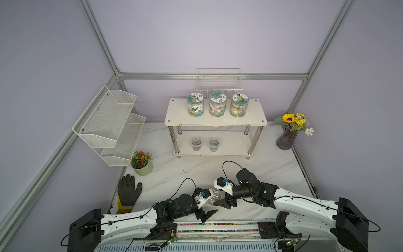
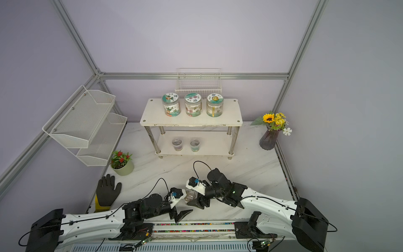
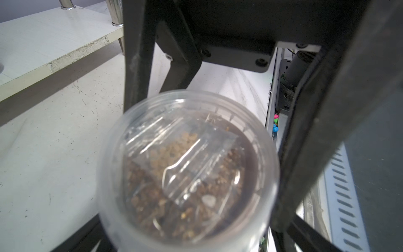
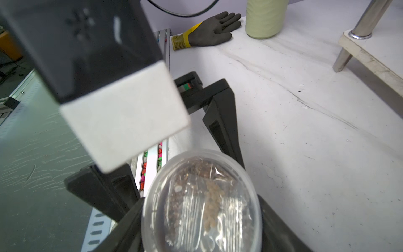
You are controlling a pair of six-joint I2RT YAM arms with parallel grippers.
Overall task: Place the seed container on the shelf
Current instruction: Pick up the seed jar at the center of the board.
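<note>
1. Marble-patterned table (image 1: 174,172) stretched between lilac walls, and the shelf (image 1: 218,121) stood at its far side, well apart from both my arms.
2. The seed container (image 1: 215,194), a clear tub with a bag of seeds inside, was near the front edge, between my two grippers.
3. My right gripper (image 1: 218,200) was closed on the tub's sides and had hold of it.
4. My left gripper (image 1: 208,206) had its jaws spread as wide as they go, one on either side of the tub, gripping nothing.
5. The shelf's top board carried three labelled jars (image 1: 217,104); two small cups (image 1: 197,144) stood on the lower board, with bare room beside them.
6. As I judged it, the pick-up was done. What was left was carrying the tub across to the shelf, setting it down and letting go.
</note>
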